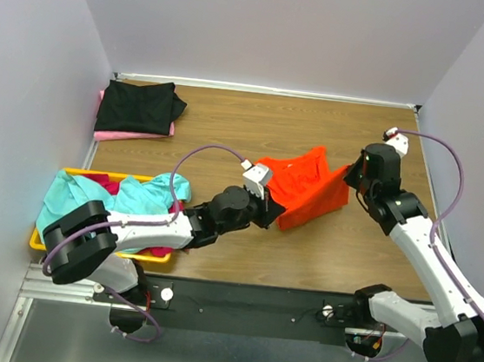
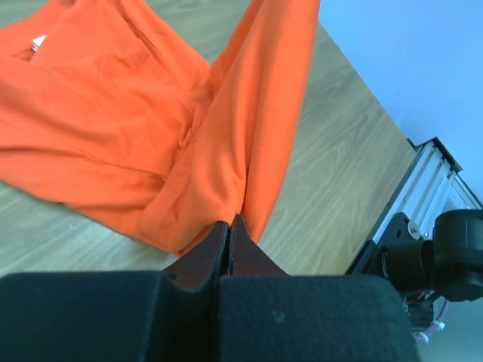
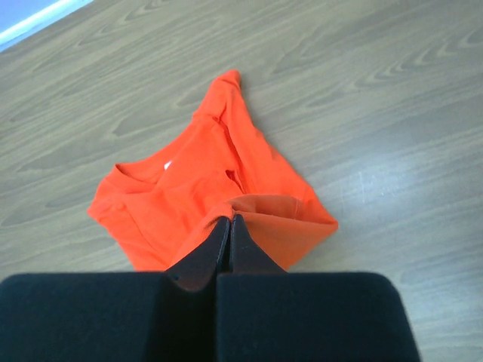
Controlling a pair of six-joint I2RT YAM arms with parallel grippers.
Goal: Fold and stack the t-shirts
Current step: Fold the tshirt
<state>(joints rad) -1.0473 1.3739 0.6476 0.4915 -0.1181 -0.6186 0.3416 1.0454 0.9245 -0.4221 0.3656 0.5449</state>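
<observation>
The bright orange t-shirt (image 1: pixel 307 188) hangs bunched between my two grippers over the middle of the wooden table, its lower part resting on the wood. My left gripper (image 1: pixel 272 211) is shut on a lower fold of the orange t-shirt (image 2: pixel 113 128), the cloth rising from its tips (image 2: pixel 229 222). My right gripper (image 1: pixel 350 178) pinches the shirt's right edge; in the right wrist view its tips (image 3: pixel 230 220) are closed on the orange t-shirt (image 3: pixel 189 196). A black t-shirt (image 1: pixel 138 106) lies on a pale pink one (image 1: pixel 129 137) at the back left.
A yellow tray (image 1: pixel 37 241) at the front left holds a teal shirt (image 1: pixel 91 199) and a magenta one (image 1: pixel 157 251). White walls close in the table (image 1: pixel 257 122) on three sides. The right arm's base (image 2: pixel 445 256) and the metal rail show by the near edge.
</observation>
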